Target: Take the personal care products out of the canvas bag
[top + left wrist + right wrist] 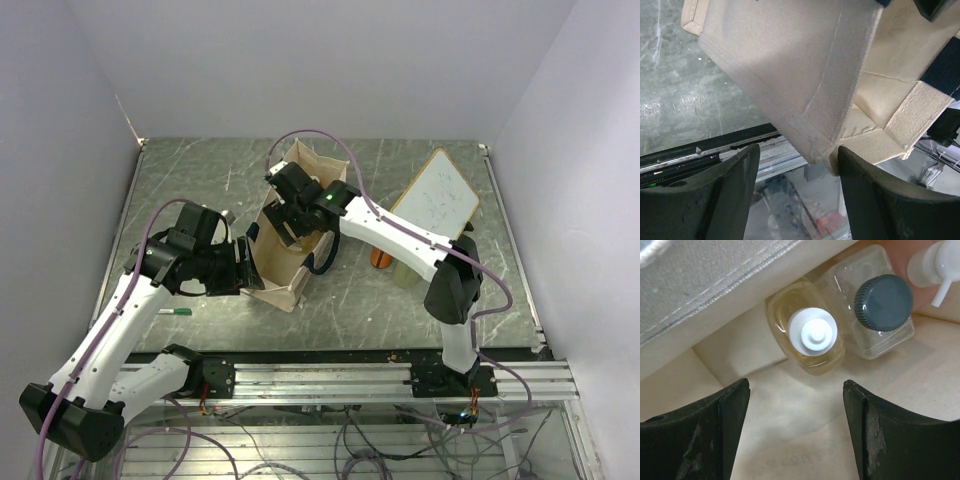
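The beige canvas bag (275, 275) stands mid-table with its mouth open. My right gripper (290, 222) is inside the mouth, open and empty (796, 390). Just beyond its fingertips on the bag floor stand the clear yellowish bottle with a white cap (812, 332), the clear squarish dark-capped bottle (880, 302) and the pink bottle's white pump top (927, 265). My left gripper (243, 268) is open at the bag's near-left top corner (820, 150); the corner sits between the fingers, against the right one. An orange bottle (380, 258) and a pale bottle (405, 272) stand on the table right of the bag.
A wood-framed whiteboard (440, 195) lies at the back right. A green marker (175, 311) lies near the front left. The metal rail (330, 375) runs along the near edge. The navy bag handle (945, 65) shows at the bag's side.
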You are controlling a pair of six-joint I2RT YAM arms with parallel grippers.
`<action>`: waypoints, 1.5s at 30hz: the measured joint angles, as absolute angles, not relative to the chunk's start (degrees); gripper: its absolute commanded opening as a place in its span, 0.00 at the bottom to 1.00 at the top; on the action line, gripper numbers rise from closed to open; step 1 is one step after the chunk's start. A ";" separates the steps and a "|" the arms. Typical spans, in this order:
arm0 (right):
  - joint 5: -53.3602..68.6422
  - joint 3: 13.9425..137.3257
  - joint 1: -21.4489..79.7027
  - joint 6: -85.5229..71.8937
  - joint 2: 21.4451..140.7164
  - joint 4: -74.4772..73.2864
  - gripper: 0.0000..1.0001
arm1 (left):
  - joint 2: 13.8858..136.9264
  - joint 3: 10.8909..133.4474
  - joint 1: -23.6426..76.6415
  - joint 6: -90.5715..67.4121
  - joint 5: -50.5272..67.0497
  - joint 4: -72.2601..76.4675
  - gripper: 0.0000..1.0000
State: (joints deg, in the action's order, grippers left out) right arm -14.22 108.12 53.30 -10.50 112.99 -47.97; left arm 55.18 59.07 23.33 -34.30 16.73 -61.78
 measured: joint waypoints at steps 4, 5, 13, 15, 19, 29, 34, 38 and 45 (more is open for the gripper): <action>-15.62 108.09 53.21 -9.10 113.30 -47.92 0.75 | 55.48 59.18 23.33 -34.30 16.56 -61.98 0.74; -15.94 108.09 53.19 -8.75 113.38 -47.72 0.75 | 55.68 59.33 23.33 -34.30 16.47 -62.08 0.74; -16.47 109.93 52.18 -6.79 119.50 -46.19 0.76 | 56.77 60.31 23.33 -34.26 15.57 -62.63 0.74; -16.29 110.04 52.05 -6.57 120.81 -46.19 0.76 | 56.90 60.38 23.33 -34.26 15.42 -62.63 0.74; -15.62 110.04 52.03 -6.50 121.34 -46.00 0.75 | 57.21 60.71 23.33 -34.17 15.11 -62.98 0.74; -11.00 107.68 51.70 -6.39 121.34 -39.92 0.71 | 57.84 61.58 23.33 -33.45 14.55 -63.37 0.74; -8.82 106.74 51.13 -6.48 121.67 -37.10 0.65 | 57.93 61.58 23.33 -33.23 14.50 -63.44 0.74; -7.79 106.74 50.74 -6.55 122.02 -36.03 0.59 | 57.93 61.58 23.33 -33.15 14.41 -63.44 0.74; -7.22 108.88 50.50 -6.35 123.66 -36.36 0.27 | 57.93 61.58 23.33 -32.73 14.22 -63.51 0.74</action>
State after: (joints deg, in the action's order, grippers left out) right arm -7.22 108.88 50.50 -6.35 123.66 -36.36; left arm 57.93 61.58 23.33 -32.73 14.22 -63.51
